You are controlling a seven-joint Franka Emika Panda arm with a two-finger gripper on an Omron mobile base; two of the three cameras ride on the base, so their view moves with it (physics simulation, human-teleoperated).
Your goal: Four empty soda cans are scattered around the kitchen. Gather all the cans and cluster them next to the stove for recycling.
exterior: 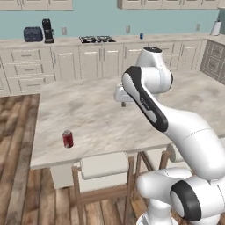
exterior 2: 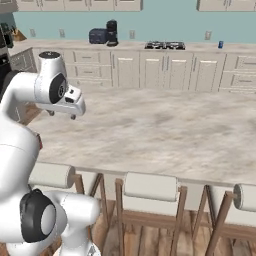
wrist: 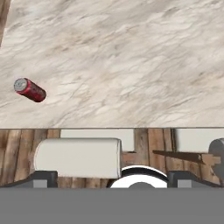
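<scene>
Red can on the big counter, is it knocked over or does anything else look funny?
No, the red can stands upright, alone near the front edge of the island counter, above a stool. It is far from the stove, where cans belong. A blue can sits on the back counter, right of the stove. Nothing spilled.

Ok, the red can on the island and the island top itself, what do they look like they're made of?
The red can looks like thin painted metal: a glossy red body with a bare silver top, likely aluminium. The island top looks like polished marble or a marble-look laminate, pale with grey-brown veining and a matte sheen. The render leaves that open.
</scene>
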